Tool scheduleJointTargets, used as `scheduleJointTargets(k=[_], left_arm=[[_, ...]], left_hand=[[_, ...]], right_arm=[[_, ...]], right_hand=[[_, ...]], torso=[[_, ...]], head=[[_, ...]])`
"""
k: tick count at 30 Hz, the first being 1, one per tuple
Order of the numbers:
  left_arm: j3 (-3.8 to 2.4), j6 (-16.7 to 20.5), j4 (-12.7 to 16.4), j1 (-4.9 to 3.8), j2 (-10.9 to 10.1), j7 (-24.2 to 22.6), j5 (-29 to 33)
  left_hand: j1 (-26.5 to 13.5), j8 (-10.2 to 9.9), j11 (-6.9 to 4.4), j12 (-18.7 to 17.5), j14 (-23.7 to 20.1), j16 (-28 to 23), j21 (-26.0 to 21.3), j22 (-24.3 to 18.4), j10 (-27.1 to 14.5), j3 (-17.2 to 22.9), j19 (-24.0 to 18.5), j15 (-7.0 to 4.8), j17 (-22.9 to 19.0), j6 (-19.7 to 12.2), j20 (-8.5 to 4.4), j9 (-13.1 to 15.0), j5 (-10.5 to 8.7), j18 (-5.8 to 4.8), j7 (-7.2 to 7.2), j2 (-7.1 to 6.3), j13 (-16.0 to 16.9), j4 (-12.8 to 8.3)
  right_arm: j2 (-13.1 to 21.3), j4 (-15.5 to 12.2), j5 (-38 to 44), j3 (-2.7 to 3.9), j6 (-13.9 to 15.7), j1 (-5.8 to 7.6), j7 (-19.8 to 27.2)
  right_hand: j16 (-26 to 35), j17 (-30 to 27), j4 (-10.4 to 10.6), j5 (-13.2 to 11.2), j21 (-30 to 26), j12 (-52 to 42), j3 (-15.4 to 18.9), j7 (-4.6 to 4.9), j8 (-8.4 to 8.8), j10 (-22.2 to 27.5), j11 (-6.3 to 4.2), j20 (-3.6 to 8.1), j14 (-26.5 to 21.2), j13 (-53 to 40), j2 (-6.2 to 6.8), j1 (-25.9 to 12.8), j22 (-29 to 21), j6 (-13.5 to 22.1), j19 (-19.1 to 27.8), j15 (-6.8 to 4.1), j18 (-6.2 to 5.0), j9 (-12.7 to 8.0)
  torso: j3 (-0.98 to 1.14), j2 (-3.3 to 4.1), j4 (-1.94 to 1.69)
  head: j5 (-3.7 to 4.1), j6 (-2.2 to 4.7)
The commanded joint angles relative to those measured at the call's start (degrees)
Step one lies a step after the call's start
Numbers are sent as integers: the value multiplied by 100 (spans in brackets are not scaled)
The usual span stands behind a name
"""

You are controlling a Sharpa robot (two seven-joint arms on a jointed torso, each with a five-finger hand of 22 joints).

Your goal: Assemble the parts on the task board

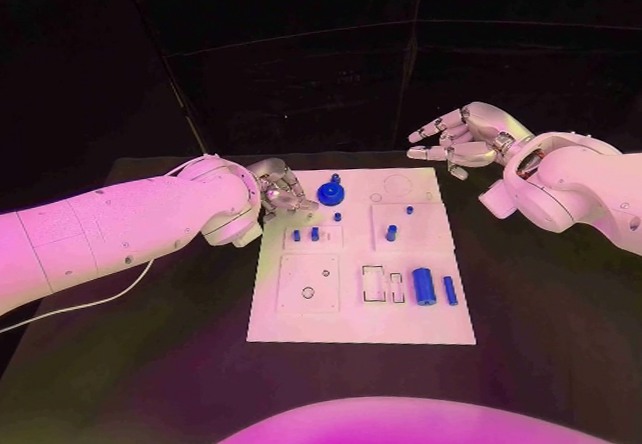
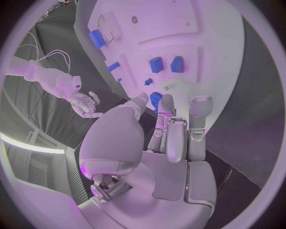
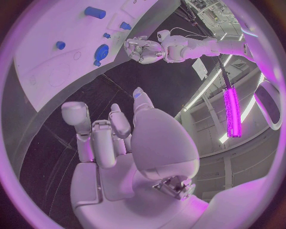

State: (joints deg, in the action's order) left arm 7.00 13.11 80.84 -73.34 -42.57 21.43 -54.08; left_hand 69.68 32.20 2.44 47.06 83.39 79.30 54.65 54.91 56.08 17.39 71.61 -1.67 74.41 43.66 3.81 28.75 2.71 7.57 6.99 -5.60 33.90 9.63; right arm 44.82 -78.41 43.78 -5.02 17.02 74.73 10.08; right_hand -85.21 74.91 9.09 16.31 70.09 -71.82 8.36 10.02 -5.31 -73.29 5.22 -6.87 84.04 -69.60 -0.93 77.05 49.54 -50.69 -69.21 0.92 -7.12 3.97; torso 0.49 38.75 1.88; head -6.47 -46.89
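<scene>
On the task board [image 1: 358, 325], 2 blue cylinder parts [image 1: 426, 288] lie with long axes running near-to-far. The left hand [image 1: 275, 187], seemingly empty, is loosely spread beside the blue knob [image 1: 329, 192]; the right hand [image 1: 466, 134] hovers spread.

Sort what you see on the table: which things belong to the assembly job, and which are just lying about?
Job:
task board
blue round part
blue pegs
blue cylinders
left hand
right hand

Lying about:
white cable
black table

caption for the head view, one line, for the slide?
Left hand beside the round blue part on the task board; right hand raised, empty.
</scene>
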Motion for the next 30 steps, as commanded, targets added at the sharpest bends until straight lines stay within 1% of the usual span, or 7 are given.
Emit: scheduleJointTargets(k=[1,2,6,8,10,18,30], left_arm=[[1,659,-61,-11,97,-1449,248],[3,693,-100,-7,141,-1649,147],[46,607,-288,2,304,-2150,-139],[84,495,-430,6,416,-2340,-414],[106,396,-546,9,512,-2424,-672],[163,24,-937,47,813,-2366,-1653],[176,-472,-1187,120,1064,-2133,-2451]], left_hand=[[506,-199,137,-356,-341,-439,-702,-613,-405,256,-447,121,-492,-132,95,-192,34,165,145,-21,-240,-243],[694,-325,210,-583,-624,-737,-1096,-932,-579,380,-729,202,-860,-128,155,-326,33,217,211,-76,-418,-329],[890,-860,345,-1380,-1069,-1184,-1257,-990,-864,570,-867,371,-1545,-77,306,-831,2,248,298,-283,-1105,-372],[938,-1342,459,-2002,-916,-1124,-1238,-983,-626,542,-716,420,-1722,206,389,-1283,35,333,314,-398,-1745,-391],[1013,-1487,396,-2199,-799,-988,-1209,-952,-550,497,-657,353,-1650,374,373,-1438,32,309,263,-436,-1969,-462],[1106,-1879,339,-2627,-94,-293,80,186,-385,306,322,266,-971,699,300,-1816,24,43,140,-429,-2494,-592],[1130,-2072,259,-2769,122,-205,480,558,-174,141,694,172,-965,968,209,-2020,27,-41,69,-364,-2758,-635]], right_arm=[[-7,2,-17,4,14,9,47],[-10,4,-17,4,12,9,46],[-17,7,-17,4,0,9,45],[-22,8,-17,4,-10,9,44],[-24,5,-17,4,-17,9,45],[-35,-8,-17,4,-32,9,42],[-48,-14,-17,4,-32,10,51]], right_hand=[[31,561,7,34,-24,2,37,23,-5,41,4,1,367,5,-56,-10,-8,18,24,-17,-39,-5],[31,561,7,34,-24,2,37,23,-5,41,4,1,367,5,-56,-10,-8,18,24,-17,-39,-5],[31,562,10,35,-22,-1,42,23,-4,39,5,0,367,2,-57,-13,-2,20,21,-16,-37,-5],[31,562,10,35,-22,-1,42,23,-4,39,5,0,367,2,-57,-13,-2,20,21,-16,-37,-5],[31,562,10,35,-22,-1,42,23,-4,39,5,0,367,2,-57,-13,-2,20,21,-16,-37,-5],[31,562,10,35,-22,-1,42,23,-4,39,5,0,367,2,-57,-13,-2,20,21,-16,-37,-5],[28,570,12,38,-19,-7,45,23,-5,34,5,0,369,-3,-60,-12,4,20,17,-16,-36,-5]], torso=[[-4,5,2],[-3,7,7],[-6,10,4],[0,7,5],[2,10,11],[-7,12,12],[-4,7,-3]], head=[[5,20],[5,24],[19,48],[14,56],[11,51],[44,59],[67,52]])
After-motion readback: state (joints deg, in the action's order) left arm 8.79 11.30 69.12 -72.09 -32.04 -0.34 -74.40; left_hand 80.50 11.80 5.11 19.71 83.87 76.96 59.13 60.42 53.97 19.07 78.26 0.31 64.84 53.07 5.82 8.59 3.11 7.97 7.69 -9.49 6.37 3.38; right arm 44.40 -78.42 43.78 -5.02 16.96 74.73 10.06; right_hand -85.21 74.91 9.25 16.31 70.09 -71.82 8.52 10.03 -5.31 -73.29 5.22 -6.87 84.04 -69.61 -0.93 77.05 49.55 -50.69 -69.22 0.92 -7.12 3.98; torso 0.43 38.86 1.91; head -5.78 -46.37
